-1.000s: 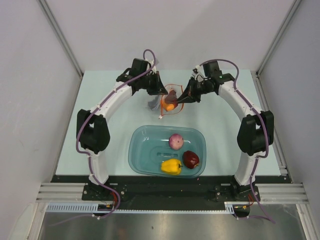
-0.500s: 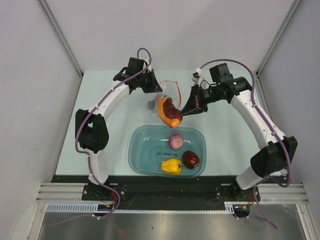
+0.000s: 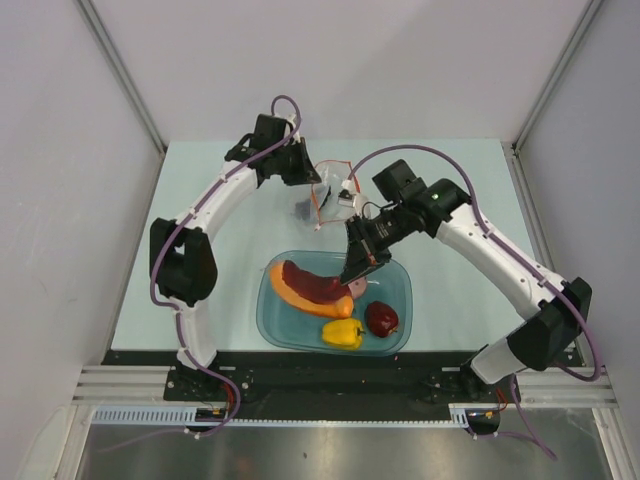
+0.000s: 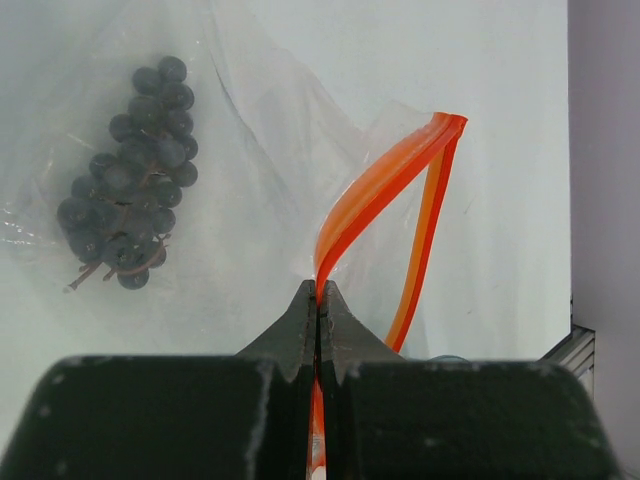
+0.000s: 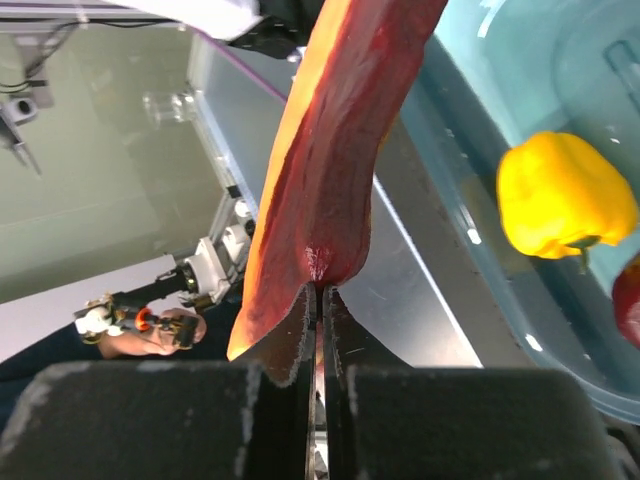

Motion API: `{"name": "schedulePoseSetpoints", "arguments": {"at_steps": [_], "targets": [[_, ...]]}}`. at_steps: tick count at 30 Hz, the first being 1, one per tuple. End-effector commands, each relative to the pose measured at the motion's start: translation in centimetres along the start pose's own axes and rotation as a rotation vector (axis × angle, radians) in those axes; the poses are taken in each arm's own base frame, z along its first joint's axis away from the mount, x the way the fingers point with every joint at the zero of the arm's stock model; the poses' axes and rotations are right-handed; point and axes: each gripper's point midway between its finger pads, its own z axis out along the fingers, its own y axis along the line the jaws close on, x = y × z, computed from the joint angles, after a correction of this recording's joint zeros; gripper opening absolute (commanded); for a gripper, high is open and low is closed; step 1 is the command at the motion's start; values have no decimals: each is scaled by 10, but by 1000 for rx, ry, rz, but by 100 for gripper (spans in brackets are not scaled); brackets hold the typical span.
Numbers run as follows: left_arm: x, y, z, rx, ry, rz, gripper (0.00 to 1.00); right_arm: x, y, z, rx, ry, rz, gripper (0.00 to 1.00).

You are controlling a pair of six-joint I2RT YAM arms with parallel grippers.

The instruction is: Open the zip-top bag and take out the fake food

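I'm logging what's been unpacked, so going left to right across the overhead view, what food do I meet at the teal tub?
The slice, held by the right gripper → pepper → apple.

from above, the onion is mostly hidden under the slice and the right gripper.
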Motion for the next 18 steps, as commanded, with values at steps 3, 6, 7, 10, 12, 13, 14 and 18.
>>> {"name": "schedulePoseSetpoints", "arguments": {"at_steps": [3, 6, 7, 10, 12, 13, 14, 18], "targets": [[-25, -19, -32, 18, -89, 60, 0, 3, -20, 12, 40, 37, -56, 0], [-24, -21, -35, 22, -86, 61, 0, 8, -26, 23, 62, 76, -60, 0], [-24, -20, -35, 20, -86, 62, 0, 9, -28, 27, 70, 83, -59, 0], [-22, -21, -36, 26, -84, 62, 0, 10, -41, 40, 98, 111, -69, 0], [-20, -20, -36, 28, -81, 56, 0, 4, -50, 48, 112, 110, -71, 0], [-20, -21, -36, 34, -82, 57, 0, 1, -52, 50, 112, 104, -70, 0], [-18, -21, -36, 34, -75, 55, 0, -4, -57, 56, 120, 100, -63, 0], [-17, -21, -36, 38, -76, 55, 0, -10, -70, 73, 141, 112, -70, 0]]}}
